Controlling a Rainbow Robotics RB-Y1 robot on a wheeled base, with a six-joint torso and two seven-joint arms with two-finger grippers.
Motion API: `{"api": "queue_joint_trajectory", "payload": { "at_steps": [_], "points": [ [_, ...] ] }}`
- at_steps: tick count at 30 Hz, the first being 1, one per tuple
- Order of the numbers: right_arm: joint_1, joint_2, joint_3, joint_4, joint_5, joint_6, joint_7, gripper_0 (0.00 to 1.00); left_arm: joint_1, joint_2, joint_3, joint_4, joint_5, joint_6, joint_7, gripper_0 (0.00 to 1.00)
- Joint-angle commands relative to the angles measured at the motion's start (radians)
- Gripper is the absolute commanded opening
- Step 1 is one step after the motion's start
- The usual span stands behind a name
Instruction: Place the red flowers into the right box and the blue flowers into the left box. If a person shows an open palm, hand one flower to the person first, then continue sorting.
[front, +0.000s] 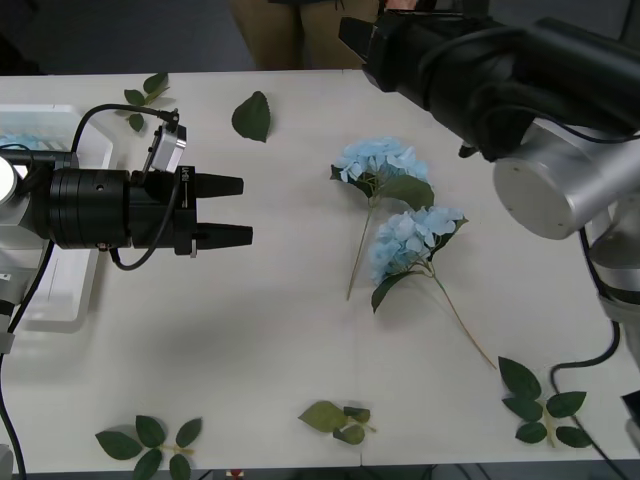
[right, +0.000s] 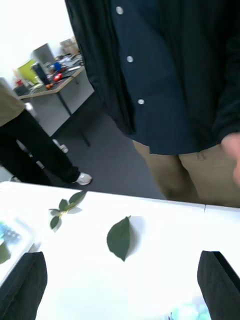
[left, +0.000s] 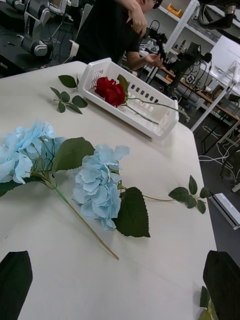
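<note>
Two blue flowers (front: 385, 165) (front: 410, 238) lie side by side on the table right of centre, also in the left wrist view (left: 22, 150) (left: 97, 185). My left gripper (front: 247, 210) hovers open and empty to their left, beside the left box (front: 60, 300), which holds a blue flower (front: 15, 140). A red flower (left: 110, 91) lies in the right box (left: 150, 125) at the far end of the table. My right gripper (right: 122, 262) is raised over the table's far edge, open and empty, facing the person (right: 165, 75). The person's hand (right: 231, 150) is blurred, so an open palm cannot be made out.
A single loose leaf (front: 252, 115) lies near the far edge. Leaf sprigs lie at the far left (front: 150, 95), front left (front: 150, 440), front middle (front: 335, 418) and front right (front: 540, 400). Bare table lies between my left gripper and the blue flowers.
</note>
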Motion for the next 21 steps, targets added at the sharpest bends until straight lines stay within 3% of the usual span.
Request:
{"api": "queue_joint_trajectory", "payload": {
  "at_steps": [1, 16, 21],
  "points": [
    [0.079, -0.179, -0.014, -0.084, -0.098, -0.071, -0.064, 0.87, -0.004, -0.009, -0.010, -0.032, 0.015, -0.010, -0.064, 1.00],
    [0.435, -0.574, -0.015, -0.081, -0.320, -0.133, -0.004, 0.87, -0.004, -0.009, -0.010, -0.032, 0.015, -0.010, -0.064, 1.00],
    [0.556, -0.699, -0.017, -0.057, -0.325, -0.151, 0.142, 0.88, -0.004, -0.009, -0.010, -0.032, 0.015, -0.010, -0.064, 1.00]
  ]
}}
